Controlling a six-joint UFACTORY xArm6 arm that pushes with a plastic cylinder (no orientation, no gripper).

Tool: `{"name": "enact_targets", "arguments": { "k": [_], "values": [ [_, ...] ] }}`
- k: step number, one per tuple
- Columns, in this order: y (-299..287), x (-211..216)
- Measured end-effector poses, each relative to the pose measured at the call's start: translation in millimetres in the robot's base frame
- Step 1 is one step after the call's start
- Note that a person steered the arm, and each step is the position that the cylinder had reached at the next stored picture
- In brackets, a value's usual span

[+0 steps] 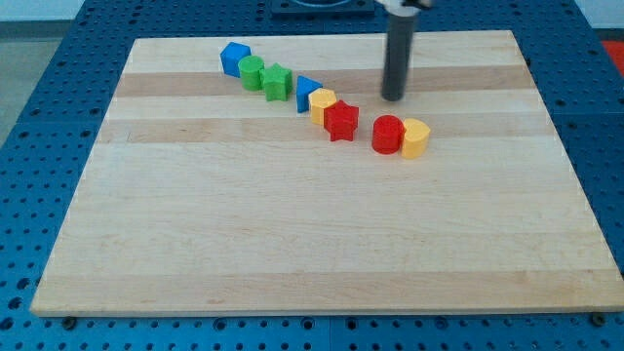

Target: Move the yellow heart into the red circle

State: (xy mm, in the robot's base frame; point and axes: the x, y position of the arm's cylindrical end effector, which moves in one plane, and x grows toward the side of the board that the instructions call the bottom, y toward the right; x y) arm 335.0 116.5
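Observation:
The yellow heart [415, 137] stands right of the board's middle, touching the right side of the red circle [387, 134]. My tip [392, 97] rests on the board just above the red circle, a short gap away from both blocks. The dark rod rises from it to the view's top edge.
A diagonal row of blocks runs from upper left toward the middle: a blue block [234, 58], a green circle [253, 72], a green star [277, 82], a blue triangle [307, 93], a yellow block [323, 104] and a red star [341, 121]. The wooden board [292, 224] lies on a blue perforated table.

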Motion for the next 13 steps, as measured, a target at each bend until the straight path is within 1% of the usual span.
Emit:
{"name": "enact_targets", "arguments": {
  "k": [1,2,8,10,11,12,13],
  "values": [
    [21,39],
    [21,89],
    [4,91],
    [58,100],
    [-4,124],
    [-53,156],
    [-69,152]
  ]
}}
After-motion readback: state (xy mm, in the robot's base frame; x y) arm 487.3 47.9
